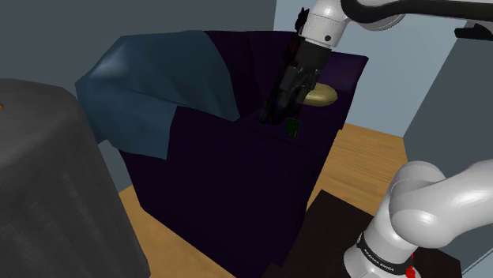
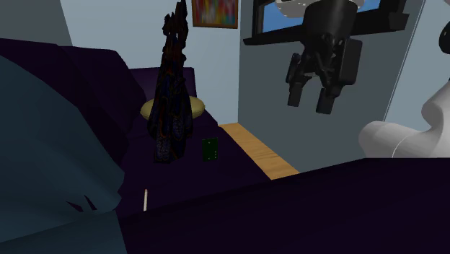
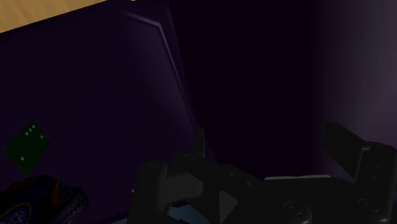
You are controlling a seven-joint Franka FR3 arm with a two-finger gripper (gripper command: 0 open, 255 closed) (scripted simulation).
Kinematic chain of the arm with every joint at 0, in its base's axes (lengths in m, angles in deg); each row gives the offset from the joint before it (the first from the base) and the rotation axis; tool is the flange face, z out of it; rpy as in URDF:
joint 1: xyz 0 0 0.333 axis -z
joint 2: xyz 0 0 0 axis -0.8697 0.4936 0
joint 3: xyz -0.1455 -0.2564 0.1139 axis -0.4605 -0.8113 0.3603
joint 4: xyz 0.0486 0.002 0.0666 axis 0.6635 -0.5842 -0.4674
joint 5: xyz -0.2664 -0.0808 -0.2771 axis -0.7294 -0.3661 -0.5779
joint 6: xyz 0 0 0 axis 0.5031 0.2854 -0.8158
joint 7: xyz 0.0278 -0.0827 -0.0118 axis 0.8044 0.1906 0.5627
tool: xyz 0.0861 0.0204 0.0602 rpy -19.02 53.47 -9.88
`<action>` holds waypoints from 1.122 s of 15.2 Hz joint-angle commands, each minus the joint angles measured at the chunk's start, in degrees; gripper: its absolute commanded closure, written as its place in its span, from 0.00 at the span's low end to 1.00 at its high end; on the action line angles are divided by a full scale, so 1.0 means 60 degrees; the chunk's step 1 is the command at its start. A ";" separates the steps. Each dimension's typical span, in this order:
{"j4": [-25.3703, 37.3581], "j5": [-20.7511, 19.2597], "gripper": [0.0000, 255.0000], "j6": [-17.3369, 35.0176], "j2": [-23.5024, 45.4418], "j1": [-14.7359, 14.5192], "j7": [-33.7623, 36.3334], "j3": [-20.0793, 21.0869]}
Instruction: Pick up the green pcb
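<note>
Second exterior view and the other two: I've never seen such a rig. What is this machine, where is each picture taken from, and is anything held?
It is a white robot arm with a black two-finger gripper. The shoulder view looks down from beside its stand, the second exterior view looks along a dark purple sofa, and the wrist view looks along the gripper. On the sofa are a green pcb, a tall patterned object and an olive round thing; a blue blanket drapes it. The gripper hangs open, holding nothing.
</note>
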 commanded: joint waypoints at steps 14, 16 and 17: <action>-0.0805 -0.1288 0.00 0.2210 0.1640 0.0585 -0.2959 -0.2089; -0.0748 -0.1409 0.00 0.2569 0.2065 0.0646 -0.3413 -0.2420; -0.0701 -0.1458 0.00 0.2748 0.2293 0.0670 -0.3641 -0.2588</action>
